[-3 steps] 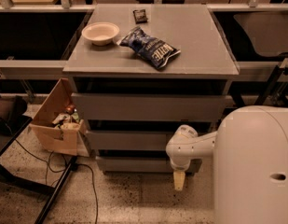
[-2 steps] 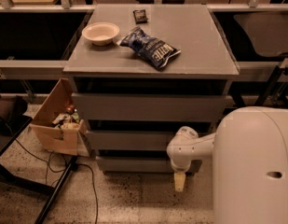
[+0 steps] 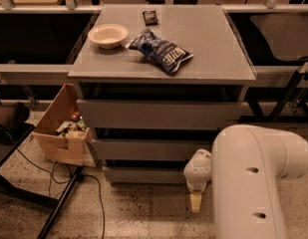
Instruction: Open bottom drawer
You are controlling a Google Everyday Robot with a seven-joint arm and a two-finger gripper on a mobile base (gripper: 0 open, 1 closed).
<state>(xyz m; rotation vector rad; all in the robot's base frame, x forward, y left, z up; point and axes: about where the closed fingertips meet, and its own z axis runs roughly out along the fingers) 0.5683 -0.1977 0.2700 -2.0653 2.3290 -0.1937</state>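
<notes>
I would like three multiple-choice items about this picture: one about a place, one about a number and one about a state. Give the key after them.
1. Where is the hand?
A. Raised at the picture's top edge.
B. Low near the floor, in front of the right end of the bottom drawer.
C. At the far left edge.

2. How many drawer fronts does the grey cabinet have?
A. Two.
B. Three.
C. Five.

3. What is the state of the bottom drawer?
A. Shut.
B. Pulled far out.
C. Lying on the floor.

Key:
1 B, the hand hangs by that drawer's right end.
2 B, three grey fronts are stacked.
3 A, no tray shows behind its front.
</notes>
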